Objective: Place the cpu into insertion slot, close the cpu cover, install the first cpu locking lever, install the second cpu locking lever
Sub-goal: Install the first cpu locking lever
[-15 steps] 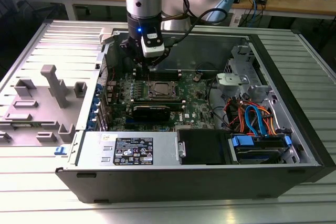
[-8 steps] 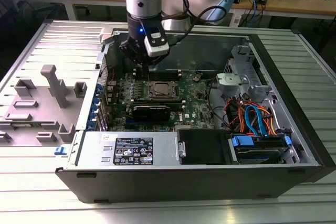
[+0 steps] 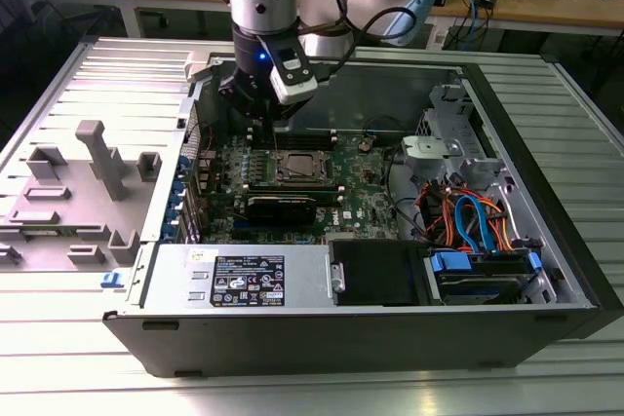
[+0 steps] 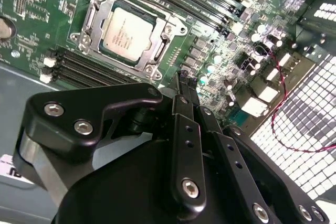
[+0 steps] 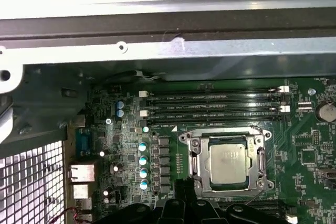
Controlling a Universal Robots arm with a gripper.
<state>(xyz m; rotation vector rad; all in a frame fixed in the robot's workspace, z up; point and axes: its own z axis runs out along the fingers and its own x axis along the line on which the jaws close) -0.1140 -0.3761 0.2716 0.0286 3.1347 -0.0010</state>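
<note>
The open case (image 3: pixel 341 338) holds the green board (image 3: pixel 366 187). The gripper (image 4: pixel 185 80) hangs above the board, near the slot (image 4: pixel 89 19), with its fingers nearly together and holding nothing. The cover (image 4: pixel 161 43) lies flat on the slot with the cpu (image 4: pixel 126 32) in its window, so these two steps look done. Whether the levers are locked, I cannot tell. The exterior view gives the whole case, and both wrist views give the cpu clearly.

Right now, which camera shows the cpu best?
The second wrist view: the cpu is largest there, its whole silvery top unobstructed. The first wrist view also shows the cpu whole and square-on, but smaller. In the exterior view the cpu is just a small pale square on the green board.
</note>
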